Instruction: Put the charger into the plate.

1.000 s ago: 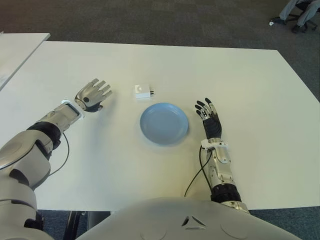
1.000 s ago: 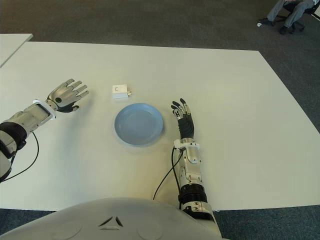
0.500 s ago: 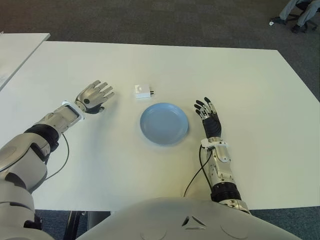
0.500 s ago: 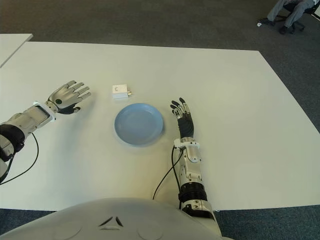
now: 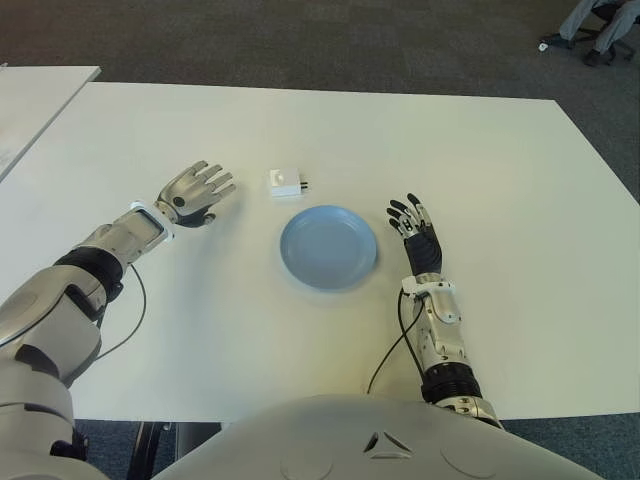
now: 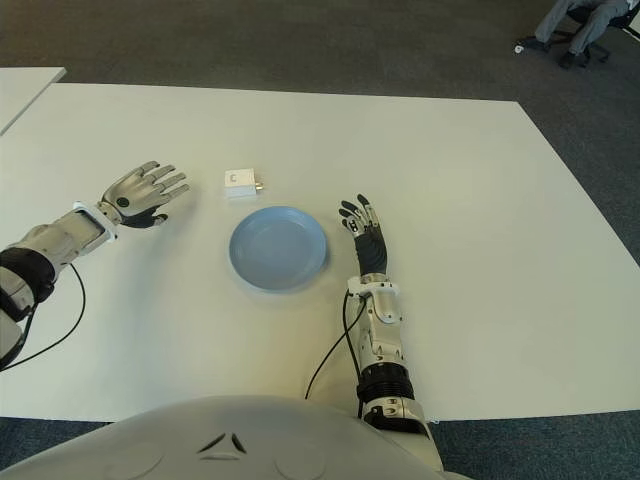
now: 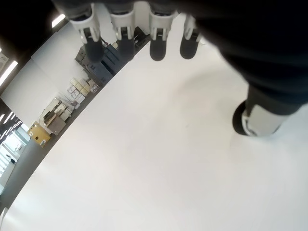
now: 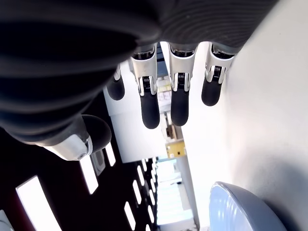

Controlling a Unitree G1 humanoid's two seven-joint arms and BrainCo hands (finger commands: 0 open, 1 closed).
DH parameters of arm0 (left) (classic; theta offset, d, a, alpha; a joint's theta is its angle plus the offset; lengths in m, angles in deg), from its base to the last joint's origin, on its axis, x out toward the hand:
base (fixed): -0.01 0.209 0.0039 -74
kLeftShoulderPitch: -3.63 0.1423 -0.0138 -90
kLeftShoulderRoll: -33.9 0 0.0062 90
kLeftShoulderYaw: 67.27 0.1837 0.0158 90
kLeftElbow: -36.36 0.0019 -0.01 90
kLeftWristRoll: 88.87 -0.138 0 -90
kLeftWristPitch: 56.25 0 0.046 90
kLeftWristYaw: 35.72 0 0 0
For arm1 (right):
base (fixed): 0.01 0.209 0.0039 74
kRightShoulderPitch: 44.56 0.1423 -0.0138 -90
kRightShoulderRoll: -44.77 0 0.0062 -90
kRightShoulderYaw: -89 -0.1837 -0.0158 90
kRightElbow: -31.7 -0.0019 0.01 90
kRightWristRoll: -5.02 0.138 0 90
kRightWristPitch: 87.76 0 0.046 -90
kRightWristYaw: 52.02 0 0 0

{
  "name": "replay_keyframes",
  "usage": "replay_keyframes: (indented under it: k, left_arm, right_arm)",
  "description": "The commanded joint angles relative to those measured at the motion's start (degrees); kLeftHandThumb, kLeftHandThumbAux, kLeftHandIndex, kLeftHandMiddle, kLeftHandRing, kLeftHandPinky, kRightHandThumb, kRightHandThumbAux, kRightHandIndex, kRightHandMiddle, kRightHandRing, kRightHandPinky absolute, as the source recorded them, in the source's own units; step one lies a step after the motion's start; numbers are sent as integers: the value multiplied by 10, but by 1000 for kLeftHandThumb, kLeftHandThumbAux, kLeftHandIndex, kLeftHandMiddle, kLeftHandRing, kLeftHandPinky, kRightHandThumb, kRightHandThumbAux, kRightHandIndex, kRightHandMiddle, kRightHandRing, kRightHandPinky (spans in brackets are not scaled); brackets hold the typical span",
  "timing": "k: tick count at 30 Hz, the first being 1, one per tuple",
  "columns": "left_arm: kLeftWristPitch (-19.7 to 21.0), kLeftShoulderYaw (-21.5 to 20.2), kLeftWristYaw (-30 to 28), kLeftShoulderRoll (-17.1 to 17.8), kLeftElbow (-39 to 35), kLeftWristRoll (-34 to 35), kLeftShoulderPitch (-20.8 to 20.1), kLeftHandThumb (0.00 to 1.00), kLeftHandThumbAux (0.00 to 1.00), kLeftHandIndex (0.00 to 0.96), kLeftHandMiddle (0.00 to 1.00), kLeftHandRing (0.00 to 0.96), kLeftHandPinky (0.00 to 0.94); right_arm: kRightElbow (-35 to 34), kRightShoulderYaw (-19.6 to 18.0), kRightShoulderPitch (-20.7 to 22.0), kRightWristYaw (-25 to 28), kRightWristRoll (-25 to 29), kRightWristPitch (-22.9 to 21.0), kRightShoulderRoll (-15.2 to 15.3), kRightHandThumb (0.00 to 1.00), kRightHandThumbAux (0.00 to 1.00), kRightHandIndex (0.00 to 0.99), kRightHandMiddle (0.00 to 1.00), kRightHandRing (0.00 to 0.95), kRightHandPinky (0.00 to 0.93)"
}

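A small white charger (image 5: 286, 183) with its prongs pointing right lies on the white table, just behind the blue plate (image 5: 328, 247). The plate holds nothing. My left hand (image 5: 195, 190) hovers to the left of the charger, a hand's width away, fingers spread and holding nothing. Its wrist view shows its straight fingers (image 7: 158, 45) over bare tabletop. My right hand (image 5: 415, 228) shows just to the right of the plate, fingers extended and relaxed. The plate's rim (image 8: 240, 207) appears in the right wrist view.
The white table (image 5: 500, 180) stretches wide on all sides. A second white table (image 5: 35, 95) stands at the far left. A person's legs and a chair base (image 5: 600, 30) show on the dark carpet at the far right.
My left hand has moved rightward toward the charger, staying open. The right hand, plate and charger have not moved.
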State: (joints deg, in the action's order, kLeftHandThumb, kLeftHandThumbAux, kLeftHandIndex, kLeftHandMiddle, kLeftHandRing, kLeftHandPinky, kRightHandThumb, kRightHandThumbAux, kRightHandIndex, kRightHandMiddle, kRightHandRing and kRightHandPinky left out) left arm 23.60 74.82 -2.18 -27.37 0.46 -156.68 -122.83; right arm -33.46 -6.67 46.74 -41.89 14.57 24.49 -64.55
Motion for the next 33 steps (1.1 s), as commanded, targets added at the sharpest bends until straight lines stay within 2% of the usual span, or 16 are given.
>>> replay_keyframes:
  k: [1,14,24,33]
  left_arm:
    - [-15,-17,13,-23,15,9,-12,0,455,0,0,0,0]
    - [-33,-51,17,-69,45,30,-49,0,444,0,0,0,0]
    - [-75,-94,-36,-138,77,108,-66,0,499,0,0,0,0]
    - [-98,-112,-56,-175,93,139,-70,0,510,0,0,0,0]
  right_arm:
    - [19,-4,3,3,10,-1,-5,0,499,61,238,203,151]
    - [32,-3,10,3,8,5,-8,0,501,63,243,204,135]
    - [38,-2,14,3,10,6,-10,0,518,74,256,216,151]
    - [39,-1,16,2,10,-1,-11,0,527,76,262,222,149]
